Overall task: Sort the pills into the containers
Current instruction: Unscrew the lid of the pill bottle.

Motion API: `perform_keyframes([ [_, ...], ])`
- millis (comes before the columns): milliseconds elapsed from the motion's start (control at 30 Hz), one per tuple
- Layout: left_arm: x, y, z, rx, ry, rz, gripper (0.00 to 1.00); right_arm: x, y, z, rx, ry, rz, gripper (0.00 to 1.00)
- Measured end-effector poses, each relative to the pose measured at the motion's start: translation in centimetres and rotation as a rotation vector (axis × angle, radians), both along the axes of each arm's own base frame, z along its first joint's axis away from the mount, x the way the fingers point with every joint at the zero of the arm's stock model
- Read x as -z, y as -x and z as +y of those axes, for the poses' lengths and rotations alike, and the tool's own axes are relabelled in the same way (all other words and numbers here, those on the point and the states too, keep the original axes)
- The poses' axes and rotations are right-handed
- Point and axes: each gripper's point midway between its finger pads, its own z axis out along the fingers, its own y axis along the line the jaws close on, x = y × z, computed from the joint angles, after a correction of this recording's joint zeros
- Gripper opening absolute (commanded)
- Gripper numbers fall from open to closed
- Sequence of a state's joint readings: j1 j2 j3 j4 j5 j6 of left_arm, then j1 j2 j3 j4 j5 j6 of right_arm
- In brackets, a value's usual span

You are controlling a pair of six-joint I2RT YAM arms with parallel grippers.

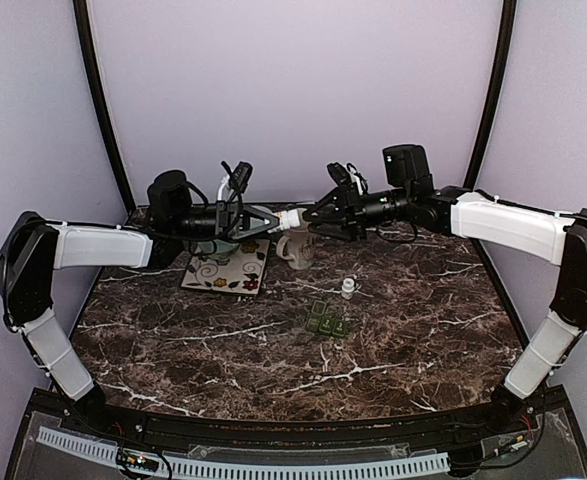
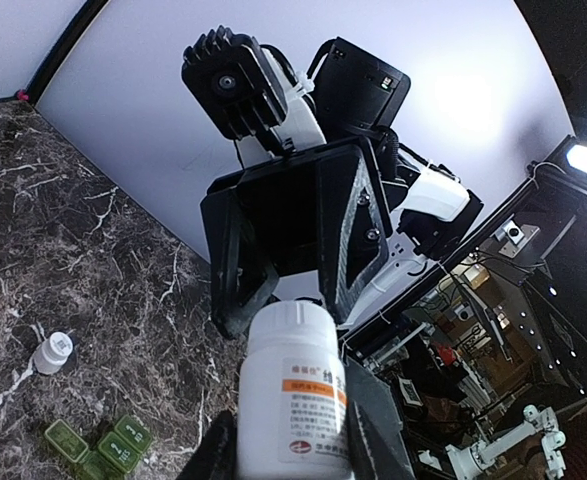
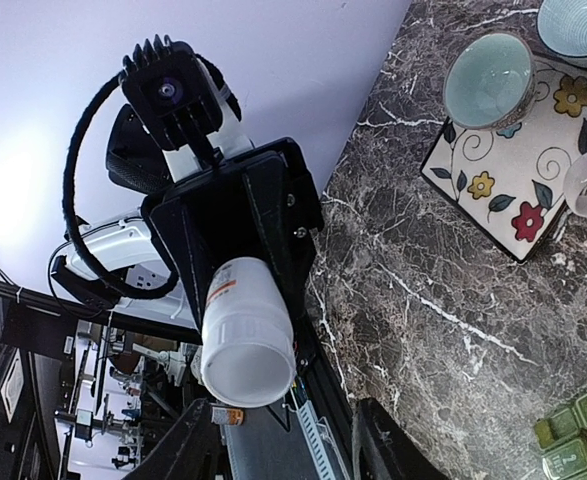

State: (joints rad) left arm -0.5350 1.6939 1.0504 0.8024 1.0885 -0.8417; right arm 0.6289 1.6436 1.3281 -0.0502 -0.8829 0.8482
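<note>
From above, the left tool clamps the white pill bottle level above the bench toward 12 o'clock, seemingly offering its cap to the right tool; left wrist view: that tool's jaws spread wide by the cap; right wrist view: green pill box at 4 o'clock, nothing blocking the approach.

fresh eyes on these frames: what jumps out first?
The two arms meet in mid-air over the back of the table. The left gripper holds a white pill bottle level, its free end toward the right gripper, whose jaws stand open. Below them, on the dark marble table, lie a green pill organizer, a small white vial, a white mug and a floral tile.
</note>
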Motion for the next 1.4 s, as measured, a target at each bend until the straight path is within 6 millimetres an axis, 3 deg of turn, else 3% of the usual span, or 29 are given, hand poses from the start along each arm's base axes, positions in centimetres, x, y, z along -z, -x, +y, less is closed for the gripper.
perform_keyframes([
  [367,0.8,0.2,-0.6,0.020,-0.006,0.014,0.00,-0.9,0.1,0.5,-0.012,-0.018,0.006,0.47],
  [867,0.5,-0.3,-1.3,0.033,-0.001,0.005,0.00,0.1,-0.1,1.3,-0.029,-0.006,0.029,0.44],
  [1400,1.0,-0.5,-1.6,0.049,-0.003,0.008,0.00,0.2,-0.1,1.6,-0.051,0.000,0.023,0.03],
])
